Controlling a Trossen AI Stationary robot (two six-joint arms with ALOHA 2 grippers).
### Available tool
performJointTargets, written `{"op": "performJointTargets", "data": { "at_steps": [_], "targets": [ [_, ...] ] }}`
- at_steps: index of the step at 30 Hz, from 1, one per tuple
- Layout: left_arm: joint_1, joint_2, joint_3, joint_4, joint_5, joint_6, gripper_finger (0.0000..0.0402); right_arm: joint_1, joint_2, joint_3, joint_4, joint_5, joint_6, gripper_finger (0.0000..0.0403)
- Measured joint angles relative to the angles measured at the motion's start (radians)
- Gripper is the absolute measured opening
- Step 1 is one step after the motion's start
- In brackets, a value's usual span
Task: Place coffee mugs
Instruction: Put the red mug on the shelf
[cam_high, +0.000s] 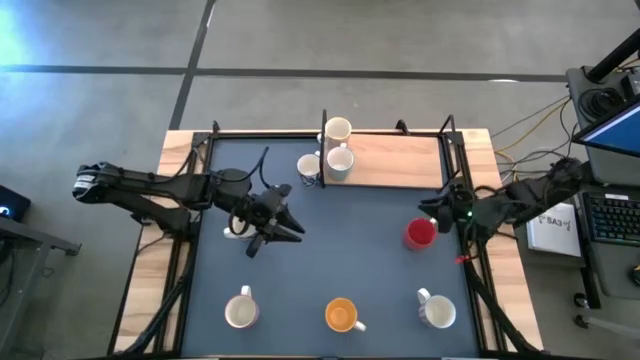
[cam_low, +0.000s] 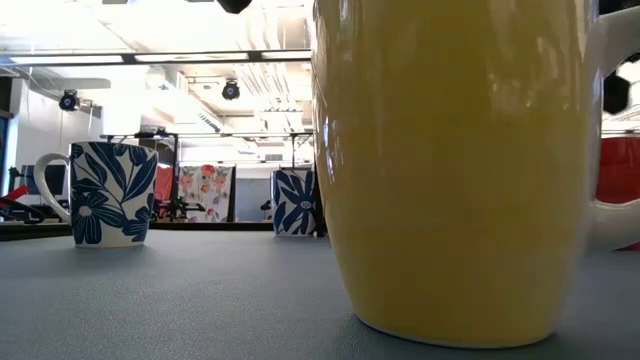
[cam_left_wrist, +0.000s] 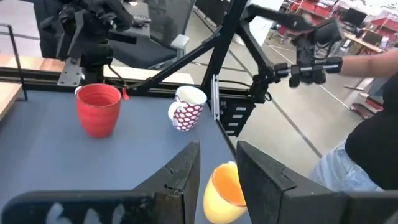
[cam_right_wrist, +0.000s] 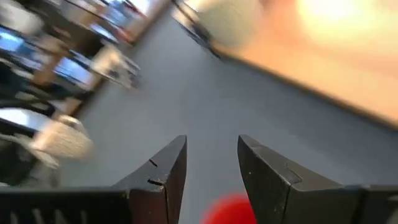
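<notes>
Across the dark bench (cam_high: 330, 260), seen from above, the coffee mugs sit in two loose groups. Toward twelve o'clock, two cream mugs stand on the wooden board (cam_high: 400, 160), one (cam_high: 338, 130) just behind the other (cam_high: 340, 162), with a blue-patterned mug (cam_high: 309, 168) just beside them on the dark mat. Along the six o'clock edge stand a white mug (cam_high: 240, 312) at about seven o'clock, an orange mug (cam_high: 342, 315) at six, and a white mug with red dots (cam_high: 438, 312) at about five. The red mug (cam_high: 420, 233) stands at about three o'clock. The left gripper (cam_high: 290, 228) hovers left of centre, pointing toward three o'clock, its fingers (cam_left_wrist: 180, 180) parted and holding nothing; in its wrist view the orange mug (cam_left_wrist: 222, 190) shows between them, with the red mug (cam_left_wrist: 98, 109) and the dotted mug (cam_left_wrist: 186, 107) farther off. The right gripper (cam_high: 432, 208) sits just above the red mug at its twelve o'clock side, fingers (cam_right_wrist: 163, 174) apart and empty, the red mug's rim (cam_right_wrist: 229, 210) showing below them. From bench level, the orange mug (cam_low: 450, 170) fills the foreground, with two blue floral mugs (cam_low: 110, 193) (cam_low: 296, 202) behind it.
</notes>
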Motion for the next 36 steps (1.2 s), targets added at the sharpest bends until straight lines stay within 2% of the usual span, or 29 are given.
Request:
{"op": "performJointTargets", "data": {
  "at_steps": [4, 8, 14, 20, 36],
  "targets": [
    [0.001, -0.028, -0.021, 0.0, -0.025, 0.004, 0.0087, 0.0, 0.086, 0.101, -0.199, -0.153, 0.156, 0.0132],
    [0.003, -0.036, -0.023, -0.004, -0.029, 0.018, 0.0087, 0.0, 0.168, 0.149, -0.239, -0.239, 0.183, 0.0132],
    [0.005, -0.042, -0.023, -0.033, -0.029, 0.023, 0.0087, 0.0, 0.264, 0.163, -0.247, -0.25, 0.215, 0.0132],
    [0.005, -0.07, -0.023, -0.071, -0.029, 0.023, 0.0087, -0.017, 0.365, 0.162, -0.364, -0.289, 0.285, 0.0132],
    [0.024, -0.126, -0.023, -0.155, -0.029, 0.065, 0.0087, -0.089, 0.496, 0.16, -0.34, -0.303, 0.201, 0.013]
  ]
}}
